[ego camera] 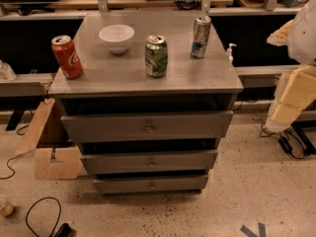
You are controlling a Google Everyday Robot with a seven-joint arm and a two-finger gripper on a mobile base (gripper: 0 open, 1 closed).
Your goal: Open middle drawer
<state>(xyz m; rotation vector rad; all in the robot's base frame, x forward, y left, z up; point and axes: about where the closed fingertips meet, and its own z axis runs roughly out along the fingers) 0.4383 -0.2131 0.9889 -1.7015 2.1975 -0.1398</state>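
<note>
Pincer (282, 113) hangs at the far right edge of the view, at the lower end of the cream-coloured arm, well apart from the drawers and higher than the top one; whether it is spread or pressed together cannot be told, and it holds nothing that can be seen.

The middle drawer (148, 161) is the second of three grey fronts, its small round knob (152, 162) at the centre. It lies between the taller top drawer (147, 126) and the narrow bottom drawer (150, 184), with a dark gap showing above its front (how far out it stands cannot be told).

On the grey metal surface (113, 75) above the drawers stand a red Coca-Cola can (66, 57) at the left edge, a white bowl (116, 37) left of the middle, a green can (156, 56) near the centre and a silver-and-blue can (200, 37) towards the back right, all upright and apart from one another.

A cardboard box (49, 147) leans by the left side on the speckled floor (256, 181), and a black cable (42, 212) loops in front of it.
</note>
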